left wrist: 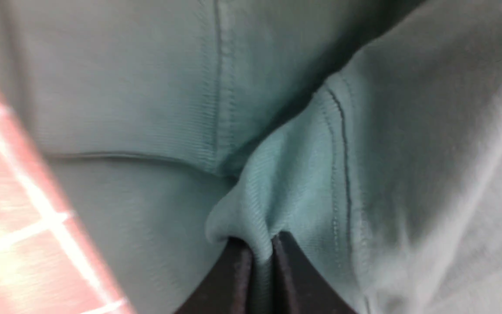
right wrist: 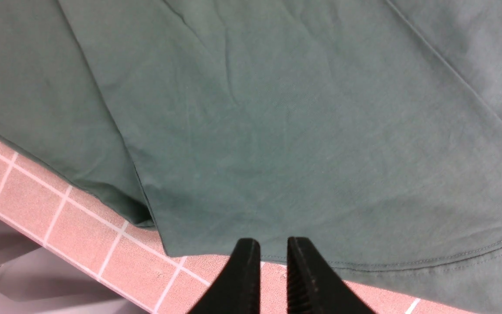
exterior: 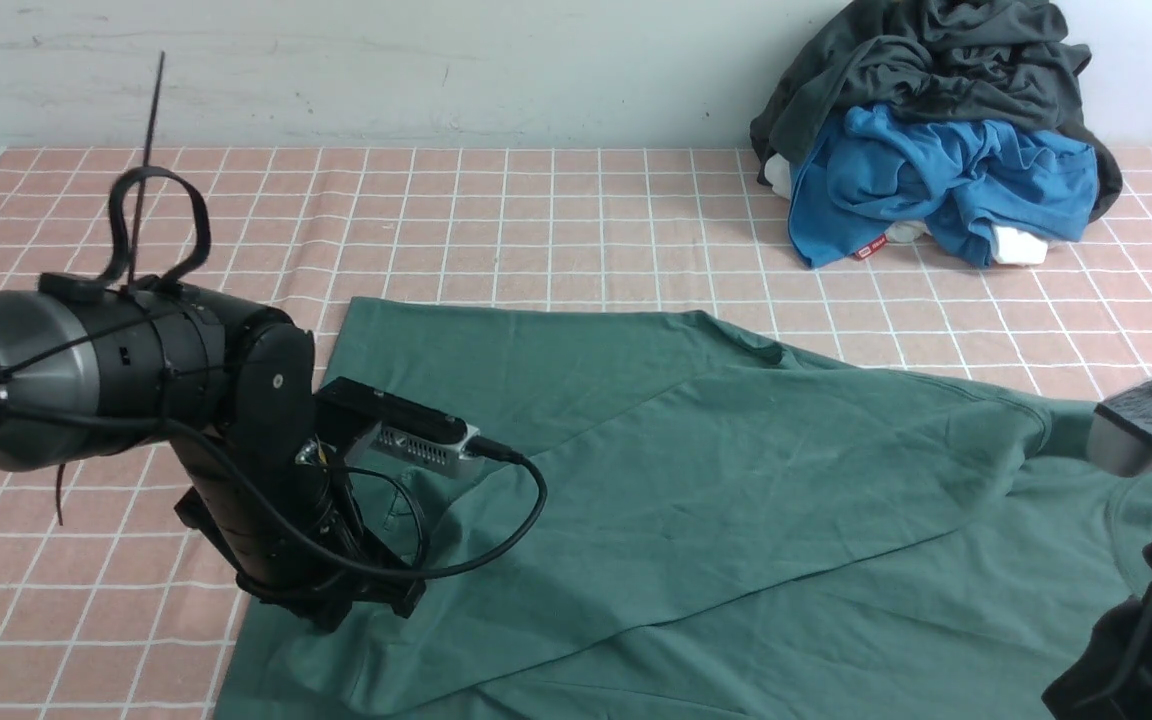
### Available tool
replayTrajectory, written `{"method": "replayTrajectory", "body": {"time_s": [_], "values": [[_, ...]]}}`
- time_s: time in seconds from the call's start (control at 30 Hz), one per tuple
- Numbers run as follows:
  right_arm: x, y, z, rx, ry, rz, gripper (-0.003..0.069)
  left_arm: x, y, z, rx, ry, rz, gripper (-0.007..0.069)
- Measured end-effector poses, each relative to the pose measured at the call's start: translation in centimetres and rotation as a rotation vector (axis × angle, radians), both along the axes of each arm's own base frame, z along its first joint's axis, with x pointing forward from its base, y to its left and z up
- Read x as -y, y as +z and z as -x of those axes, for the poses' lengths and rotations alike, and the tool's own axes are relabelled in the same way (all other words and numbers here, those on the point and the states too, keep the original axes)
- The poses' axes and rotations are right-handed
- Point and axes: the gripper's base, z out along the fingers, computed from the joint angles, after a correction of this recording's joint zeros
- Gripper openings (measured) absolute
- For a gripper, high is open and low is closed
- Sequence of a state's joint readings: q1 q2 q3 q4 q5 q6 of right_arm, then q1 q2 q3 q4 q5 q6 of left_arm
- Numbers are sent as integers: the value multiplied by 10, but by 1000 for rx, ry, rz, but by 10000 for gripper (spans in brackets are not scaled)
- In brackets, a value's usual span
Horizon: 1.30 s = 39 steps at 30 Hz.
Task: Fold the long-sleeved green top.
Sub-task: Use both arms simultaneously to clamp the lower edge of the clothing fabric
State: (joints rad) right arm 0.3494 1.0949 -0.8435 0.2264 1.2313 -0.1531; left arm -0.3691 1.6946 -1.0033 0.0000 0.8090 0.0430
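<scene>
- Folding is under way: the green long-sleeved top [exterior: 736, 480] lies spread on the pink checked tablecloth [exterior: 536, 220], with 1 broad panel already laid diagonally over the body. Squaring up and the final folds look yet to come.
- The left gripper [left wrist: 262, 244] is clamped on a bunched ribbed edge, seemingly a cuff, at the garment's near left corner.
- The right gripper [right wrist: 273, 246] hangs over the stitched hem, jaws a narrow slit apart, holding nothing.
- The jersey is matte, soft and lightly creased, with double-stitched seams.
- A charcoal garment [exterior: 936, 60] and a blue garment [exterior: 936, 170] sit heaped at the far right.
</scene>
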Motion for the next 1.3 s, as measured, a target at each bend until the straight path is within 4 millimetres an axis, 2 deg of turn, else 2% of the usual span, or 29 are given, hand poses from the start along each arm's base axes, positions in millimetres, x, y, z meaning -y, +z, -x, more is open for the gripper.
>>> {"method": "replayTrajectory", "body": {"time_s": [0.07, 0.17, 0.3, 0.37, 0.47, 0.5, 0.57, 0.6, 0.67, 0.7, 0.83, 0.87, 0.93, 0.97, 1.0, 1.1, 1.13, 1.3], "values": [[0, 0, 0, 0, 0, 0, 85, -3, 12, 3, 35, -11, -8, 20], [0, 0, 0, 0, 0, 0, 86, -6, 18, 5, 42, -22, -36, 20], [1, 0, 0, 3, 1, 8, 86, -7, 13, 6, 13, -26, -58, 40], [1, 0, 0, 5, 2, 13, 86, -7, 8, 4, -3, -18, -64, 76], [1, 0, 0, 6, 3, 16, 86, -8, 2, 3, -22, -3, -79, 170], [1, 0, 0, 6, 3, 16, 86, -8, 2, 3, -21, -4, -80, 178], [1, 0, 0, 6, 3, 16, 86, -10, 3, 4, -30, 0, -100, 281], [1, 0, 0, 6, 3, 16, 86, -10, 3, 4, -31, -2, -104, 288], [1, 1, 1, 8, 2, 8, 86, -13, 11, 9, -31, 1, -115, 378], [1, 2, 2, 12, 0, -3, 86, -14, 17, 11, -22, 2, -112, 400], [-1, 13, 13, 49, 2, -68, 86, -11, 45, 27, 20, -34, -70, 428], [-2, 19, 20, 77, 23, -88, 86, -5, 57, 38, 38, -86, -46, 428], [-4, 27, 33, 123, 73, -114, 86, 8, 66, 60, 31, -218, -18, 428], [-4, 28, 34, 128, 79, -116, 86, 9, 66, 62, 31, -233, -16, 428], [-4, 34, 44, 162, 120, -126, 86, 16, 64, 78, -3, -349, -17, 430], [-2, 39, 54, 206, 169, -119, 86, 24, 47, 105, -84, -554, -50, 430], [0, 40, 56, 224, 180, -103, 86, 25, 33, 118, -129, -662, -73, 430], [4, 40, 56, 247, 186, -62, 86, 14, -12, 150, -177, -888, -109, 430]]}}
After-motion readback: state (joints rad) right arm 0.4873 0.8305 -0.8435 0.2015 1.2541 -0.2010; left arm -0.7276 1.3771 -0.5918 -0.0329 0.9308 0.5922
